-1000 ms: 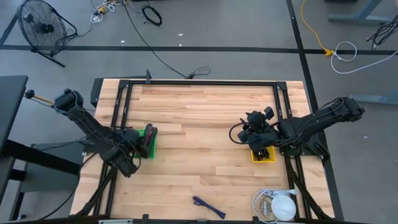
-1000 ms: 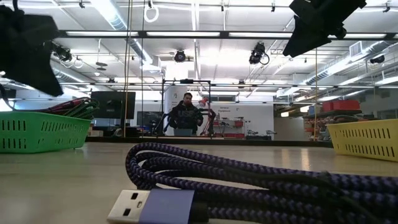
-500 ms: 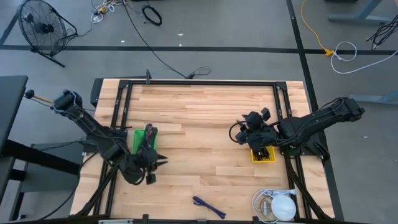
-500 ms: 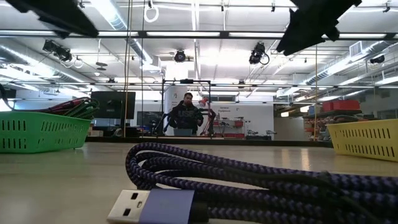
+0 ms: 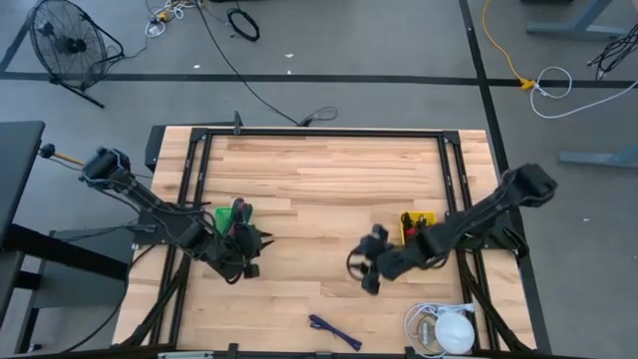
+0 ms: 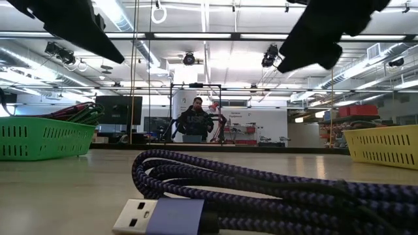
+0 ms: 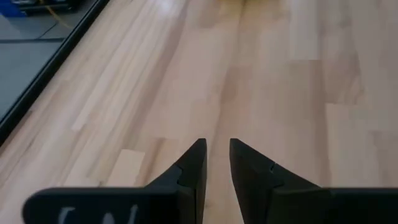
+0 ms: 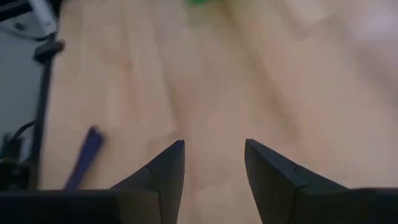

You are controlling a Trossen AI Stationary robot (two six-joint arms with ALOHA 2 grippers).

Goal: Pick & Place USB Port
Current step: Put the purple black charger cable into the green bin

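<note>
The purple braided USB cable point(image 5: 334, 332) lies coiled on the wood near the table's near edge. It fills the foreground of the low view point(image 6: 261, 189), with its silver plug point(image 6: 140, 212) flat on the table. My right gripper point(image 5: 363, 277) hovers open and empty over the middle of the table, right of and beyond the cable; its wrist view shows the cable point(image 8: 84, 158) off to the left. My left gripper point(image 5: 257, 244) hangs beside the green basket point(image 5: 234, 214). It is empty, with only a narrow gap between its fingers point(image 7: 216, 155).
The green basket point(image 6: 42, 137) holds dark and red cables. A yellow basket point(image 5: 419, 221) stands at the right, also seen in the low view point(image 6: 385, 147). A white round object with a white cord point(image 5: 446, 329) sits at the near right corner. A black frame borders the table point(image 5: 319, 133). A person stands far behind.
My right gripper has left its place over the yellow basket and swung toward the table's near edge and left, toward the purple cable. My left gripper has moved off the green basket toward the near edge and to the right. The cable has not moved.
</note>
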